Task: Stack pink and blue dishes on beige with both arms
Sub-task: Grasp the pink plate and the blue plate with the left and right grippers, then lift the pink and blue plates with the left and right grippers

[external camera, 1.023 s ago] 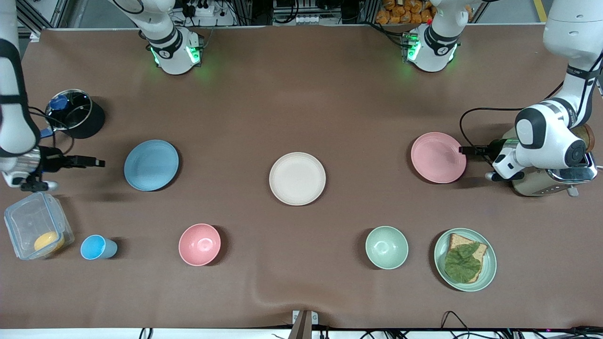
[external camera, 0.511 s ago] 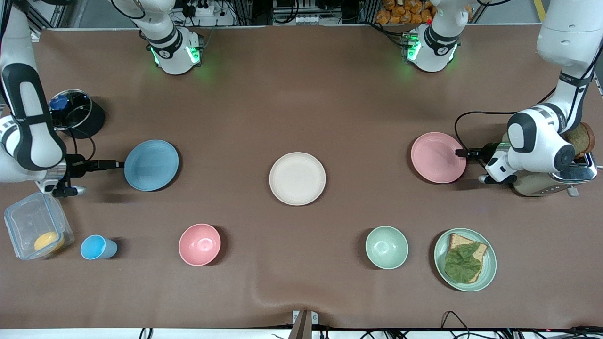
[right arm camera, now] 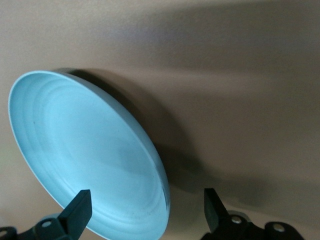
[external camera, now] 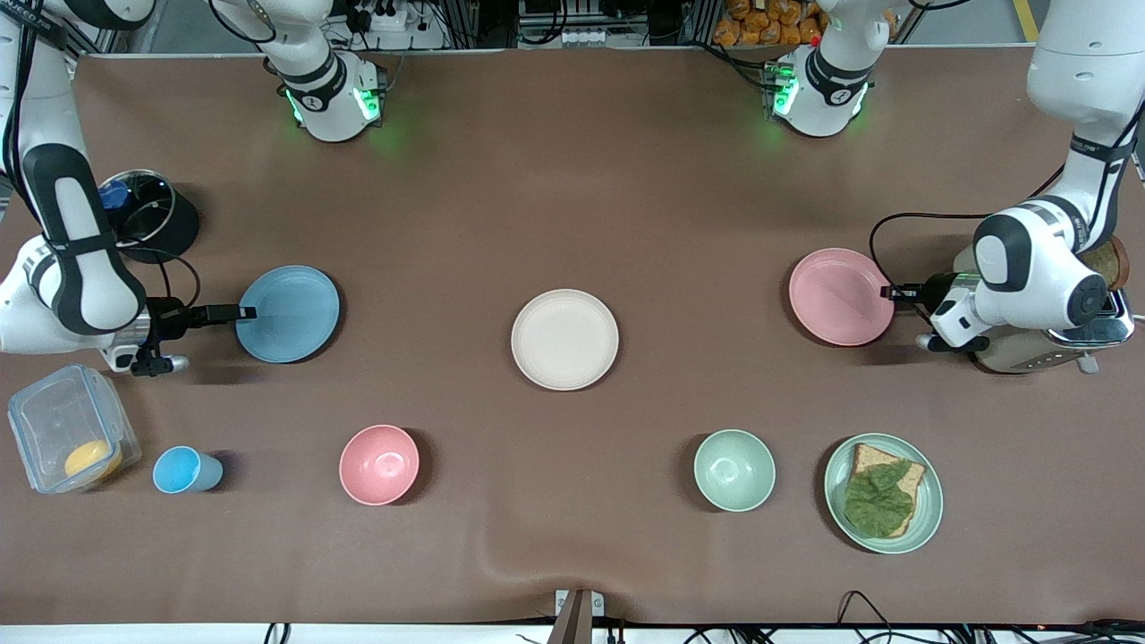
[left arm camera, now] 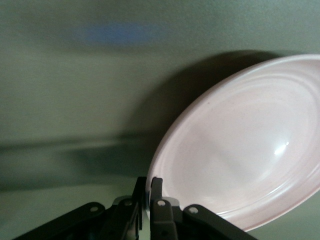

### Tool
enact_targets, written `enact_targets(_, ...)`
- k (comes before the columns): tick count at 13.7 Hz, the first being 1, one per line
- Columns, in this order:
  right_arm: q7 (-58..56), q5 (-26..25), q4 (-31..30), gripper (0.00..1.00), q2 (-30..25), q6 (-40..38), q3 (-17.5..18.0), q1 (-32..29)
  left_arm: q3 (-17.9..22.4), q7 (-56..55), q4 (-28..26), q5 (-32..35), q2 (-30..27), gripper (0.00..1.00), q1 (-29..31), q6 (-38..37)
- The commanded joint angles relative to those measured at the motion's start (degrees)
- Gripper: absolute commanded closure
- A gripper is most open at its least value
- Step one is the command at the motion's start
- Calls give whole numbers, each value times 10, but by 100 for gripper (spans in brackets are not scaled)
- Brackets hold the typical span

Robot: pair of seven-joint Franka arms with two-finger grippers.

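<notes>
The cream-beige plate (external camera: 564, 339) lies bare at the table's middle. Toward the left arm's end is the pale pink plate (external camera: 839, 297) (left arm camera: 250, 150), one edge tipped up with a dark shadow under it. My left gripper (external camera: 889, 292) (left arm camera: 148, 182) is shut on that plate's rim. The light blue plate (external camera: 291, 314) (right arm camera: 85, 145) lies flat toward the right arm's end. My right gripper (external camera: 245, 313) (right arm camera: 146, 207) is open at table height, one finger over the blue plate's rim and the other outside it.
Nearer the camera stand a blue cup (external camera: 183, 470), a pink bowl (external camera: 379, 464), a green bowl (external camera: 734, 470) and a green plate with bread and lettuce (external camera: 884, 493). A plastic box (external camera: 70, 439) and a lidded black pot (external camera: 148, 219) flank the right arm. A toaster (external camera: 1051, 344) sits under the left arm.
My right gripper slid in to the blue plate's rim. My left gripper closed on the pink plate's rim, and that plate shifted slightly toward the left arm's end and tipped up.
</notes>
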Motion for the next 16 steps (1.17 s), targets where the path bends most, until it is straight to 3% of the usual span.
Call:
enact_targets(1, -37, 21, 8, 26, 16, -9, 2, -4, -1, 12, 18, -9, -14, 100, 5, -37)
enact_targets(4, -46, 29, 10, 86, 21, -36, 3, -2, -14, 5, 91, -12, -35, 100, 3, -166)
enact_targets(5, -46, 36, 13, 100, 21, -44, 3, -2, -24, 0, 131, -16, -36, 100, 2, -212)
enact_targets(7, -46, 37, 27, 100, 21, -61, 3, -3, -45, -36, 206, -16, -33, 100, -3, -284)
enact_targets(11, -38, 38, 65, 100, 20, -105, 3, 1, -122, -110, 275, -11, -28, 100, -15, -294)
enact_targets(12, -34, 38, 75, 100, 20, -119, 3, 3, -144, -158, 286, -10, -17, 100, -36, -285)
enact_targets(16, -14, 39, 90, 100, 19, -135, 4, 6, -150, -368, 336, -12, 40, 100, -159, -211)
